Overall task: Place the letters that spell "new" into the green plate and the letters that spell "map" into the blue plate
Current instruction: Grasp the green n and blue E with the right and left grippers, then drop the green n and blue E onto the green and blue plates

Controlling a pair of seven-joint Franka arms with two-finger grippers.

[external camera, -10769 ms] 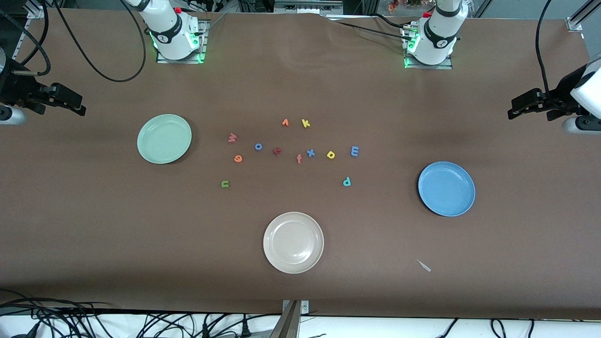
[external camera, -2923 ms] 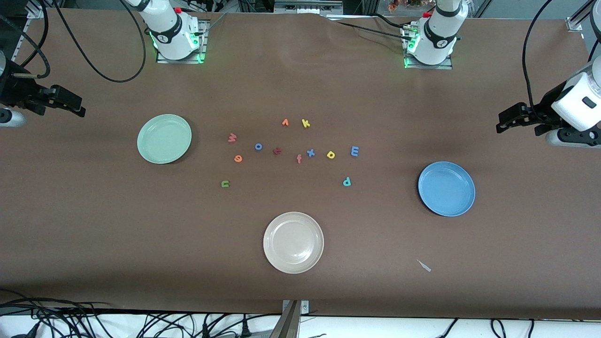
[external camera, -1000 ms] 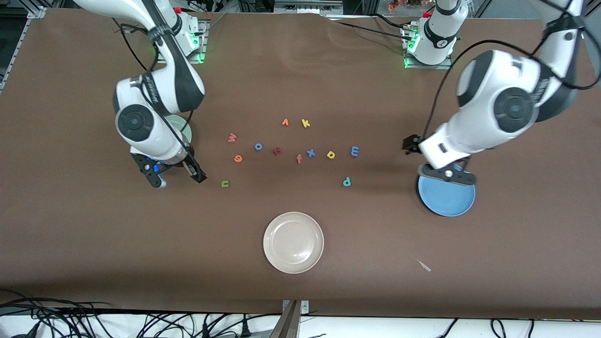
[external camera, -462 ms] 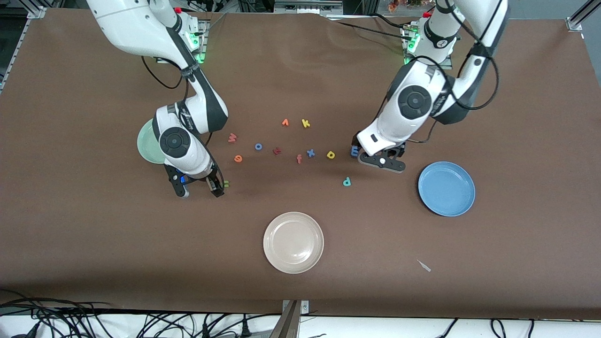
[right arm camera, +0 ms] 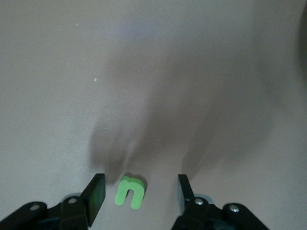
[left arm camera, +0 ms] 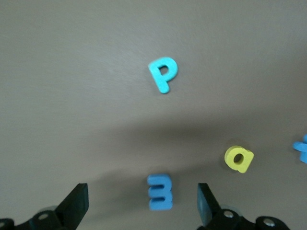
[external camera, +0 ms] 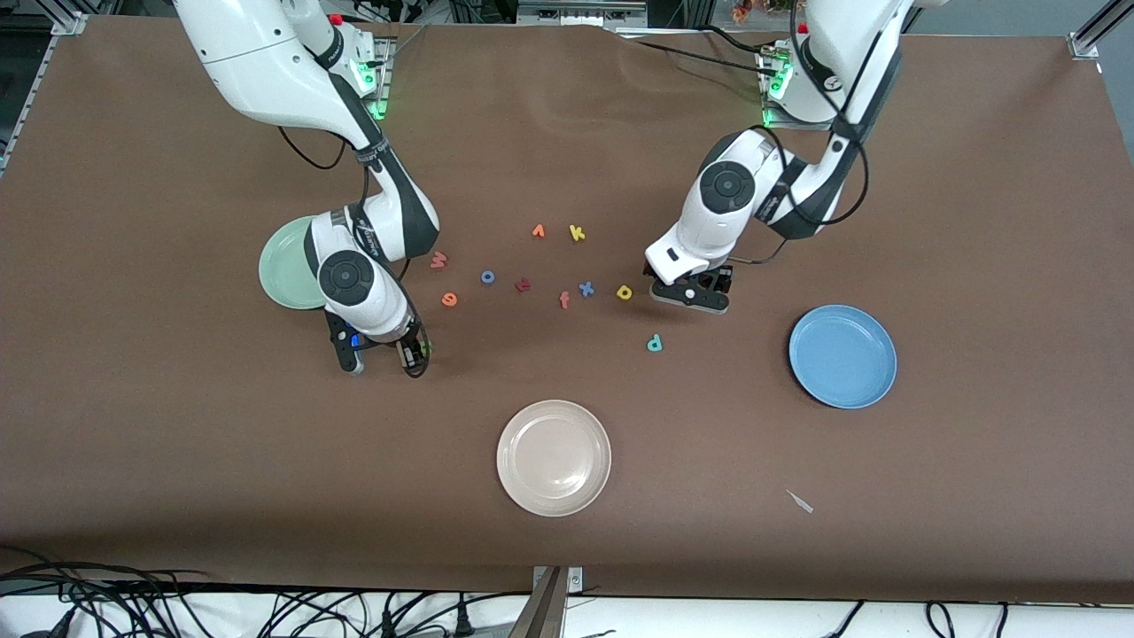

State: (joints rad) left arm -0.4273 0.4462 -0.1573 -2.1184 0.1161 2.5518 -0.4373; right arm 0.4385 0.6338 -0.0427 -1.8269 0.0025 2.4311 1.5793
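Observation:
The green n (right arm camera: 130, 192) lies flat on the table between the fingers of my right gripper (right arm camera: 139, 191), which is open with a gap on each side. My left gripper (left arm camera: 142, 201) hangs open just over the blue m (left arm camera: 159, 191); in the front view this gripper (external camera: 687, 297) hides the m. The teal p (external camera: 655, 343) and yellow a (external camera: 625, 292) lie close by. The salmon-red w (external camera: 438, 260) and orange e (external camera: 449, 299) lie beside the right arm. The green plate (external camera: 270, 275) is partly hidden by that arm. The blue plate (external camera: 842, 356) holds nothing.
A beige plate (external camera: 554, 457) sits nearest the front camera. Other letters lie mid-table: blue o (external camera: 487, 276), dark red t (external camera: 523, 284), salmon f (external camera: 563, 300), blue x (external camera: 586, 288), yellow k (external camera: 577, 233) and a small orange letter (external camera: 538, 231). A pale scrap (external camera: 800, 501) lies near the front edge.
Both arms swung in from the table's ends. The right gripper came down around the n and its jaws narrowed. The left gripper moved past the blue plate to over the m.

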